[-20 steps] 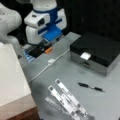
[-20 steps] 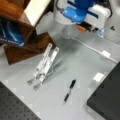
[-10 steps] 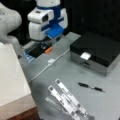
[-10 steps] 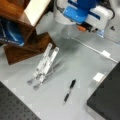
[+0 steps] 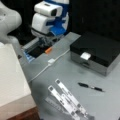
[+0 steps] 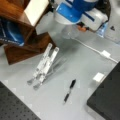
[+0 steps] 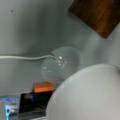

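The white and blue arm reaches down at the top of both front views. Its gripper hangs high over the table's far edge, beside an orange object. A clear round dome-like thing lies under the wrist, touching the end of a white cable. The wrist view shows the orange object just below the dome, with a white rounded part of the arm filling the lower right. No fingers show there.
A folding metal stand and a black pen lie on the grey table. A black box stands at a front view's right. The cable's white block, a wooden shelf and a white box are nearby.
The arm's wrist has shifted a little above the table's far edge. The pen, stand, cable and black box have not moved.
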Controlling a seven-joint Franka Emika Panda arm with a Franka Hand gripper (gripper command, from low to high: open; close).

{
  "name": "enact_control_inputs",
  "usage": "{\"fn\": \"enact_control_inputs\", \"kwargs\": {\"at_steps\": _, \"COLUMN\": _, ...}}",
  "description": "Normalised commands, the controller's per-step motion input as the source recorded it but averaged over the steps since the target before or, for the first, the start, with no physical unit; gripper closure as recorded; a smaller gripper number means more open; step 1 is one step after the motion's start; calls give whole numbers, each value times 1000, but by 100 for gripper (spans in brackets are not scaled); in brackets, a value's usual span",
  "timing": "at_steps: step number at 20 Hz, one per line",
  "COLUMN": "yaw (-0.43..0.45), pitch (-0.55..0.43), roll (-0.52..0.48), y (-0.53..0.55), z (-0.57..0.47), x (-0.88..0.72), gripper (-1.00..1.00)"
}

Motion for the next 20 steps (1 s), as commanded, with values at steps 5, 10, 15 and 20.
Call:
{"fn": "enact_control_inputs", "kwargs": {"at_steps": 5, "yaw": -27, "pitch": 480, "roll": -575, "y": -2, "z": 267, "x": 449, "gripper": -100}}
{"fn": "enact_control_inputs", "kwargs": {"at_steps": 10, "yaw": 10, "pitch": 337, "roll": -401, "y": -113, "z": 246, "x": 263, "gripper": -100}}
{"fn": "enact_control_inputs", "kwargs": {"at_steps": 15, "yaw": 82, "pitch": 227, "roll": -275, "y": -291, "z": 127, "x": -4, "gripper": -100}}
{"fn": "enact_control_inputs", "kwargs": {"at_steps": 20, "yaw": 121, "pitch": 152, "roll": -275, "y": -351, "z": 15, "x": -144, "gripper": -100}}
